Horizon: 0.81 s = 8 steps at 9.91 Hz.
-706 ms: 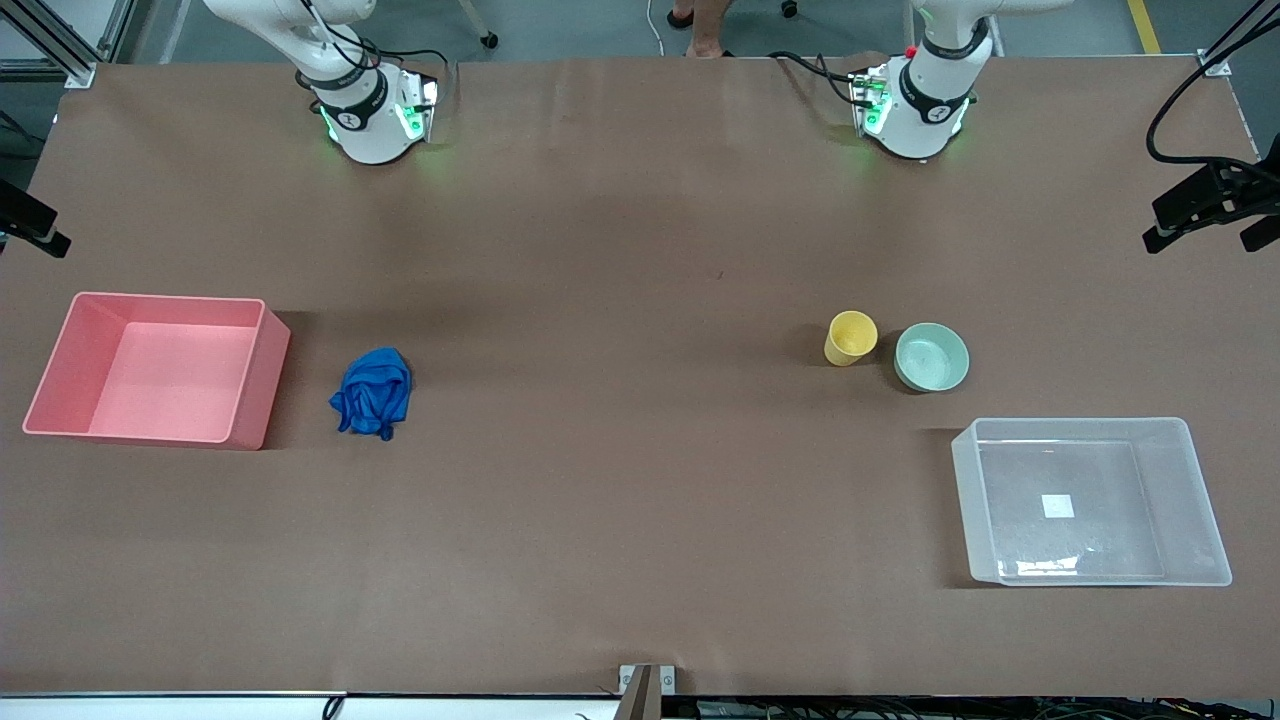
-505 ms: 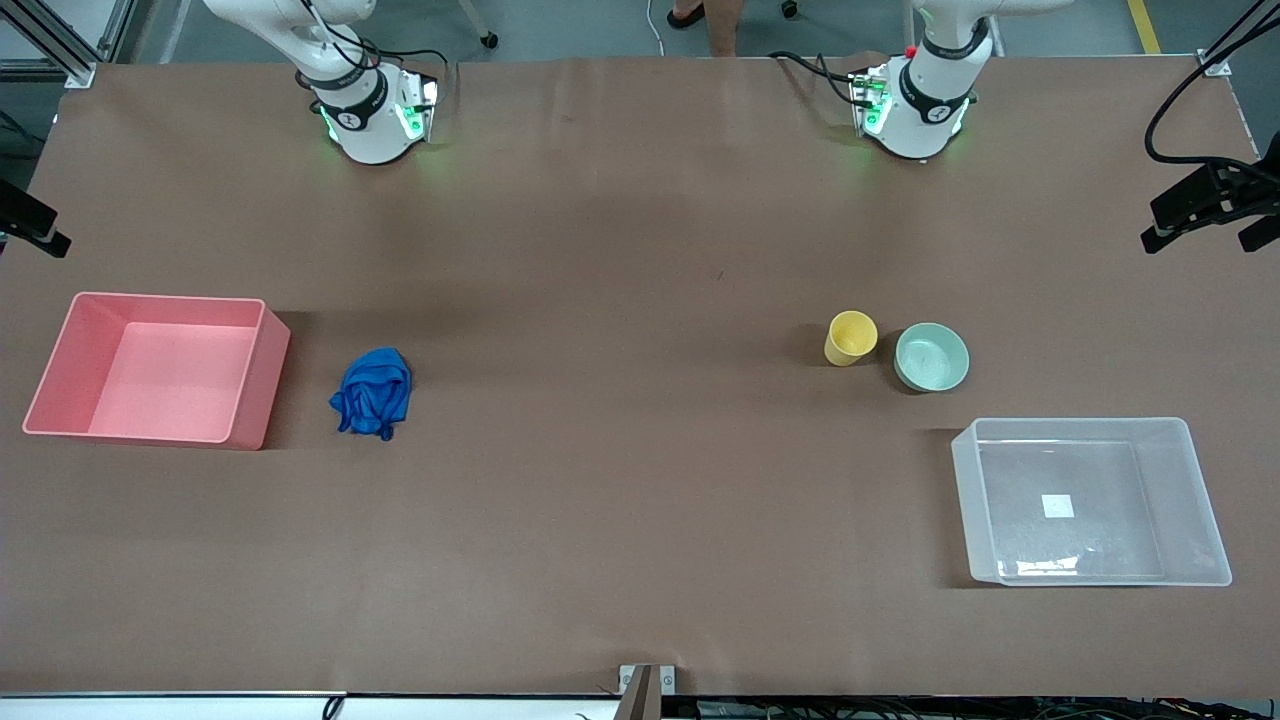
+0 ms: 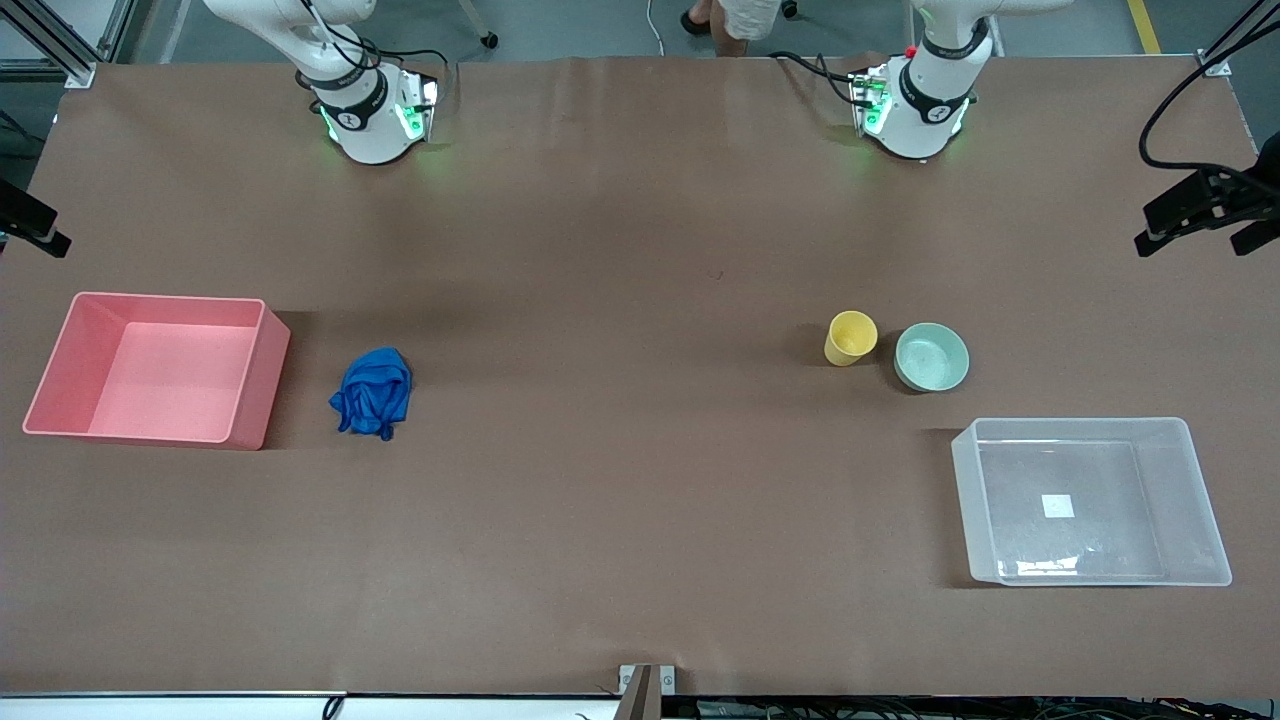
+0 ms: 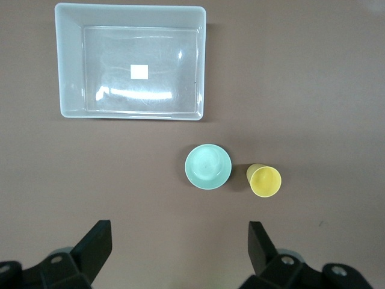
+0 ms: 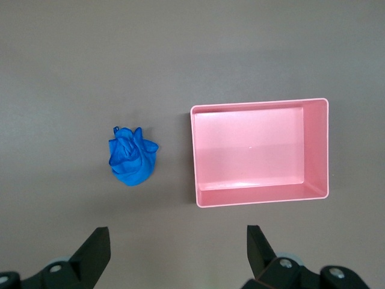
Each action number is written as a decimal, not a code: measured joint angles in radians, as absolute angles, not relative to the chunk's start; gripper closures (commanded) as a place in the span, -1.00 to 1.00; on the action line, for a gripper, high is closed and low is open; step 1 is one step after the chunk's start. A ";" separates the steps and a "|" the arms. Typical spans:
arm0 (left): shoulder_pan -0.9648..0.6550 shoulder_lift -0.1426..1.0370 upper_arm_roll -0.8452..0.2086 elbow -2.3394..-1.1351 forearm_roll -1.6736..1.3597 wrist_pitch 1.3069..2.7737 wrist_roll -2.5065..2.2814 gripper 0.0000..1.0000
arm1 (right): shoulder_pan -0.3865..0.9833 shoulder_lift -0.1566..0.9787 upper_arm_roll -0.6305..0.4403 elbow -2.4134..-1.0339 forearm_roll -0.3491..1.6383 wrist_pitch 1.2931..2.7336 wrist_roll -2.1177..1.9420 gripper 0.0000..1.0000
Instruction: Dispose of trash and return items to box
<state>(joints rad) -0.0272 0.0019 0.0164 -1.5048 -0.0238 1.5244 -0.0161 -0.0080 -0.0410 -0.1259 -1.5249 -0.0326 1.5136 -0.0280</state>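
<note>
Both arms wait with their bases along the top edge of the desk [image 3: 640, 250], and in the front view their lower links show, each with a green light on the base, and parts of the dark grippers at the side edges. The left tool [image 4: 180, 250] hangs high over the desk, looking straight down, its two dark fingers [image 4: 96, 244] spread wide apart with nothing between them; under it lie the green bowl [image 4: 207, 166] and the yellow cup [image 4: 264, 180]. The right tool [image 5: 178, 248] hangs the same way, fingers wide and empty, over the stretch of desk where the blue cloth [image 5: 132, 155] lies. Taking the clear box [image 3: 1090, 500] as the landmark: it sits at the left arm's end of the desk, empty except for a small white sticker [image 3: 1058, 506] on its floor, on which no writing can be read. The green bowl [image 3: 931, 357] stands upright near the box, farther from the front camera than the box, and the yellow cup [image 3: 851, 337] stands just beside the bowl, apart from it, toward the right arm's end. The blue cloth [image 3: 373, 391] lies well apart from the box, toward the right arm's end, crumpled on the desk just beside an empty pink bin [image 3: 160, 368] without touching it.
</note>
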 measured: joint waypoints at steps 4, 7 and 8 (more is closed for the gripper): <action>-0.041 0.000 0.006 -1.835 -0.024 1.834 -0.016 -1.00 | 0.010 -0.039 -0.124 -1.530 -0.032 1.517 -0.029 -1.00; -0.041 0.008 0.007 -2.137 -0.023 2.177 -0.015 -1.00 | 0.137 0.038 -0.118 -1.625 -0.031 1.676 0.055 -1.00; -0.040 0.022 0.008 -2.222 -0.023 2.286 -0.011 -0.99 | 0.180 0.099 -0.115 -1.668 -0.031 1.757 0.091 -1.00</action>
<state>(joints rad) -0.0402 0.0223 0.0083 -2.2221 -0.0232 2.2858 -0.0114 0.1795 0.0994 -0.1154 -1.6682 -0.0315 1.7566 0.0906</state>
